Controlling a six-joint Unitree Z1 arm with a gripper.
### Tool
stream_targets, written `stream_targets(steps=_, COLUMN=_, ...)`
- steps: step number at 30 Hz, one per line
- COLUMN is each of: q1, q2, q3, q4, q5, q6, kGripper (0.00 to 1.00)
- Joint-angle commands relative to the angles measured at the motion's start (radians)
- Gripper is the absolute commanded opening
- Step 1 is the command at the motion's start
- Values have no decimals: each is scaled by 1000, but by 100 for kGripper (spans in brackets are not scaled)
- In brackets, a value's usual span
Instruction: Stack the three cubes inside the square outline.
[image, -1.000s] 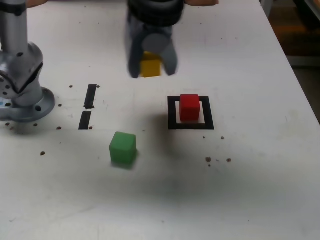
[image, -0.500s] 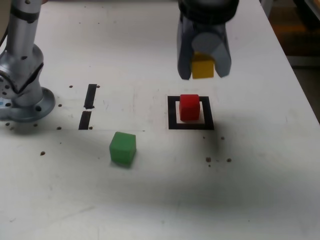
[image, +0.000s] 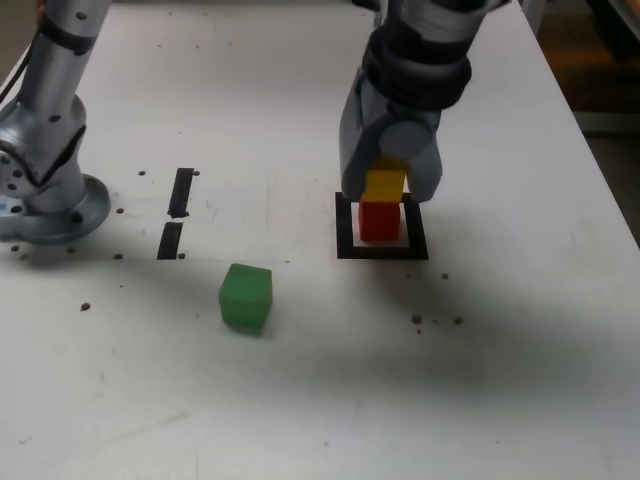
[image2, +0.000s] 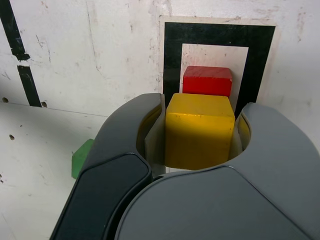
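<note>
End effector grips the yellow cube directly above the red cube, which sits inside the square outline; contact between them is unclear. Green cube lies apart on the surface, toward the exterior view's left.

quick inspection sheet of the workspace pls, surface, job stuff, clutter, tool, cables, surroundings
surface: white table, scuffed, dark specks and small holes
job's things: red cube inside the square outline; yellow cube just above it, contact cannot be told; green cube apart, toward the exterior view's left
clutter: two short black tape strips
tool: shut on the yellow cube
cables: a thin dark one along the arm, at the exterior view's upper left edge
surroundings: arm base at the exterior view's left; floor beyond the table's far right edge
</note>
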Motion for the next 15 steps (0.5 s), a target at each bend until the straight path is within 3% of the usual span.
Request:
stream_targets(steps=1, q1=2, q2=4, q3=0, q4=-2, q5=-5, q6=2, kGripper=12)
stream_targets(steps=15, q1=11, q2=15, q3=32, q4=-34, q5=-2, q6=4, kGripper=18)
